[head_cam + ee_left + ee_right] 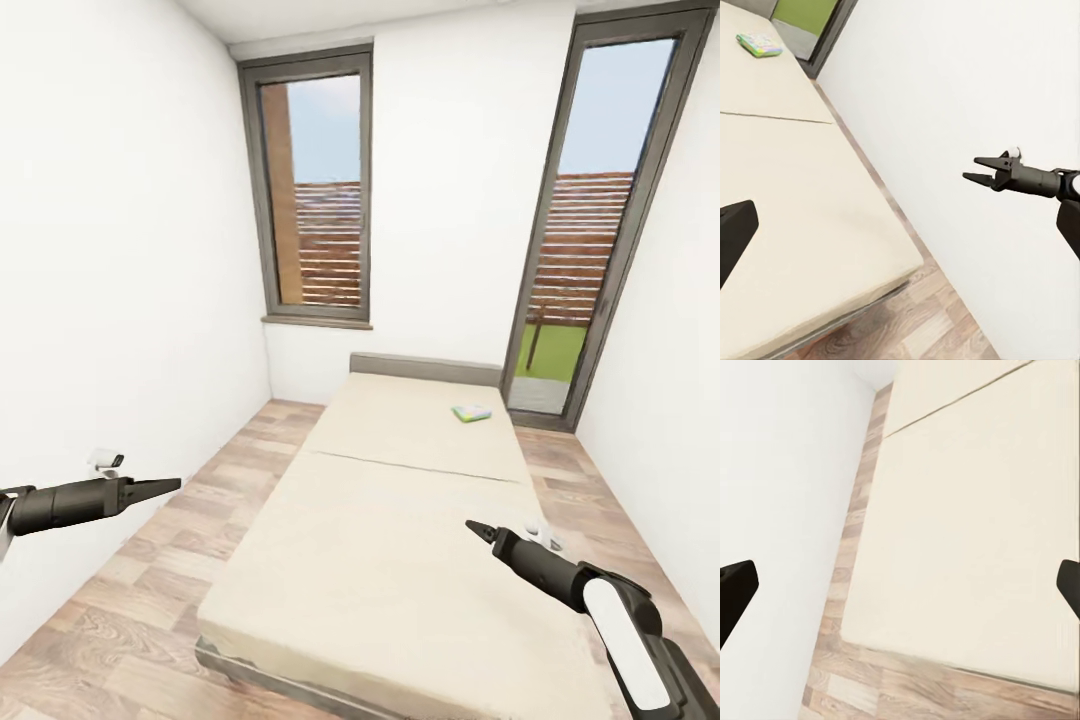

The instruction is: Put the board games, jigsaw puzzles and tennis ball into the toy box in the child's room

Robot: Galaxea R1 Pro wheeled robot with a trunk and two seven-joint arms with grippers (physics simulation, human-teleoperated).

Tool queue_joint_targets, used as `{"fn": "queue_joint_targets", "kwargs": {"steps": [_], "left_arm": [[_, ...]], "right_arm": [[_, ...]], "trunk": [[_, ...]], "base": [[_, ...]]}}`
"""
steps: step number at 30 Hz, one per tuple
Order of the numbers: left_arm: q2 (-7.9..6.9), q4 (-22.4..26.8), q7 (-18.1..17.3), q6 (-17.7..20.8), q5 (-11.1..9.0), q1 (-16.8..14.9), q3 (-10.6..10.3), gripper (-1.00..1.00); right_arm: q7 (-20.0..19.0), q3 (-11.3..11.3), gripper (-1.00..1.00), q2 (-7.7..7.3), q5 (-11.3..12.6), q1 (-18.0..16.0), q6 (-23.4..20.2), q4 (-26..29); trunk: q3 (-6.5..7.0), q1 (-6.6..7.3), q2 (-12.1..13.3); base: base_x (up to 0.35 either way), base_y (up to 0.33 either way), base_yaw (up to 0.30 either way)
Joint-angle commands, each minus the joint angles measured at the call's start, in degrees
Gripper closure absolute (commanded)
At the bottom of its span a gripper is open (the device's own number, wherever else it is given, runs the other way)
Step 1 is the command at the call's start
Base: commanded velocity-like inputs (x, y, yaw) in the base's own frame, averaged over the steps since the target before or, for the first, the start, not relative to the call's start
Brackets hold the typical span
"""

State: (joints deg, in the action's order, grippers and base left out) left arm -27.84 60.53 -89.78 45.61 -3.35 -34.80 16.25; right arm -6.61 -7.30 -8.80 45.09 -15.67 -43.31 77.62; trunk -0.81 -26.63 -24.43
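I am in the child's room at the foot of the bed [400, 520], a wide beige mattress with a low grey headboard. One board game [471, 412], a small flat green-and-white box, lies on the mattress near the headboard on the right side; it also appears in the left wrist view as the same box [759, 43]. My left gripper [172, 486] hovers over the floor left of the bed. My right gripper [472, 526] hangs over the mattress's near right part, and its fingers [984, 161] stand apart. Both grippers hold nothing.
White walls close in on both sides. Wood-plank floor [180, 560] runs along each side of the bed. A tall window [315, 190] and a glass door [590, 230] fill the far wall. The small white object [105, 462] by the left wall is my left wrist camera.
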Motion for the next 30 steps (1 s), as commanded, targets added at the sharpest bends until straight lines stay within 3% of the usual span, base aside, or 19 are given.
{"fn": "queue_joint_targets", "kwargs": {"steps": [1, 14, 30], "left_arm": [[-0.03, 0.03, -0.22, 0.61, 0.04, -0.01, 0.01, -1.0], [-0.02, 0.03, -0.22, 0.62, 0.07, -0.01, 0.01, -1.0], [-0.02, 0.03, -0.22, 0.62, 0.07, -0.01, 0.01, -1.0]], "right_arm": [[-0.35, -0.07, -1.0, 0.03, -0.27, -0.06, -0.31, -0.01], [-0.24, -0.09, -1.0, 0.1, -0.27, -0.06, -0.28, -0.01], [0.02, -0.09, -1.0, 0.46, -0.26, -0.06, -0.15, -0.48]], "trunk": [[-0.09, -0.03, -0.09], [-0.09, -0.03, -0.09], [-0.09, -0.03, -0.09]], "base": [[0.0, -0.101, -0.28], [0.0, -0.172, -0.26], [0.0, -0.113, -0.022]]}}
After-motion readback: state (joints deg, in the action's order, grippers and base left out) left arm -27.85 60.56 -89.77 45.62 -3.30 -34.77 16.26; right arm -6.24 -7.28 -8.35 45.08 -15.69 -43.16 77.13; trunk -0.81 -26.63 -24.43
